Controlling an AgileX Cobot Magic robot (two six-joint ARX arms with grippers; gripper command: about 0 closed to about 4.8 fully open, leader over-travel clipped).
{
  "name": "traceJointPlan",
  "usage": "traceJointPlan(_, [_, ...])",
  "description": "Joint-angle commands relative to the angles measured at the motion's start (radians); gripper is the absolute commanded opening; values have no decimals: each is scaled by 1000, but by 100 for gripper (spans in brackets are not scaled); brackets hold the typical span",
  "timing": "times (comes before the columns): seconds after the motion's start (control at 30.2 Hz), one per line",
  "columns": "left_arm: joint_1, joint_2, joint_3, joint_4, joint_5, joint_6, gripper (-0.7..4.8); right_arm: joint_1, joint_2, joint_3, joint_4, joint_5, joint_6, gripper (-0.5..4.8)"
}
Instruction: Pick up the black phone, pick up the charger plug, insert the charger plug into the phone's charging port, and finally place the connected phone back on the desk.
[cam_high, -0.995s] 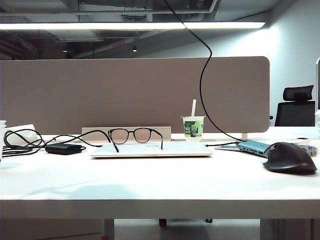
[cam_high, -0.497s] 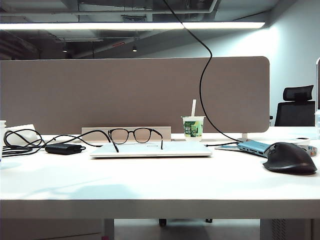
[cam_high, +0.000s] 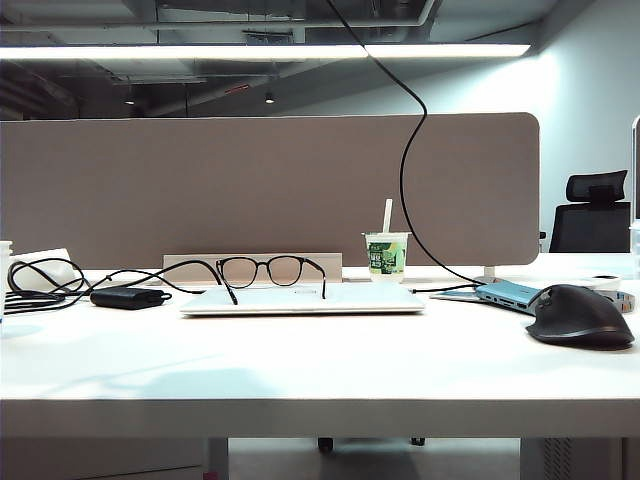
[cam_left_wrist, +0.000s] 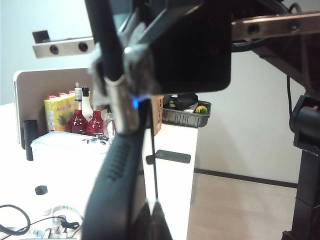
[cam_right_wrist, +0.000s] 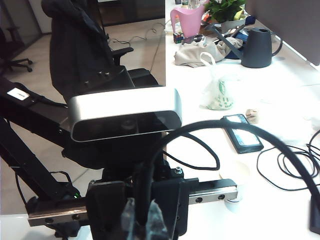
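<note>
Alignment counts: right tool (cam_right_wrist: 142, 220), clamped on thin black cable (cam_right_wrist: 222, 124) behind silvery charger plug (cam_left_wrist: 121, 100), faces closed left tool (cam_left_wrist: 150, 217), both beyond exterior view; push straight, gently.

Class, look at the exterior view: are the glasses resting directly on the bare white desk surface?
No, the glasses rest on the closed white laptop, which itself lies on the desk.

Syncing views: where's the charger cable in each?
Exterior: cable drops from top edge to desk at right; likely it. No grippers.
Left wrist: thin line beside left gripper.
Right wrist: loop rising from shut right gripper.
Shared: the cable; also the white desk and brown-grey partition in all three.
</note>
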Motion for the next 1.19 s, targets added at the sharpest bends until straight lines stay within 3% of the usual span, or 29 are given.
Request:
traceJointPlan(0.03, [2, -8, 11, 77, -30, 1, -6, 2, -3, 0, -45, 8, -16, -5])
traceJointPlan(0.27, [2, -8, 10, 79, -30, 5, -7, -5, -7, 2, -34, 15, -14, 4])
traceJointPlan(0.4, [2, -3, 10, 63, -30, 10, -7, -30, -18, 7, -30, 50, 0, 126])
traceJointPlan(0.56, [2, 5, 10, -77, -31, 117, -7, -92, -63, 7, -35, 84, 12, 161])
traceJointPlan(0.66, [2, 31, 10, -140, -68, 110, -6, -119, -93, 7, -88, 197, 10, 141])
traceJointPlan(0.73, [2, 59, 10, -197, -117, 102, -7, -126, -103, 6, -148, 360, -25, 25])
traceJointPlan(0.76, [2, 80, 10, -211, -135, 72, -7, -126, -103, 4, -178, 460, -54, -5])
traceJointPlan(0.83, [2, 129, 10, -221, -184, -10, -7, -126, -103, -4, -207, 645, -71, -5])
traceJointPlan(0.9, [2, 176, 10, -221, -287, -104, -7, -126, -103, -13, -219, 739, -69, -5])
traceJointPlan(0.99, [2, 262, 10, -221, -384, -184, -6, -126, -103, -15, -241, 760, -66, -5])
traceJointPlan(1.19, [0, 417, 10, -222, -404, -264, -6, -125, -103, -23, -252, 759, -33, -5])
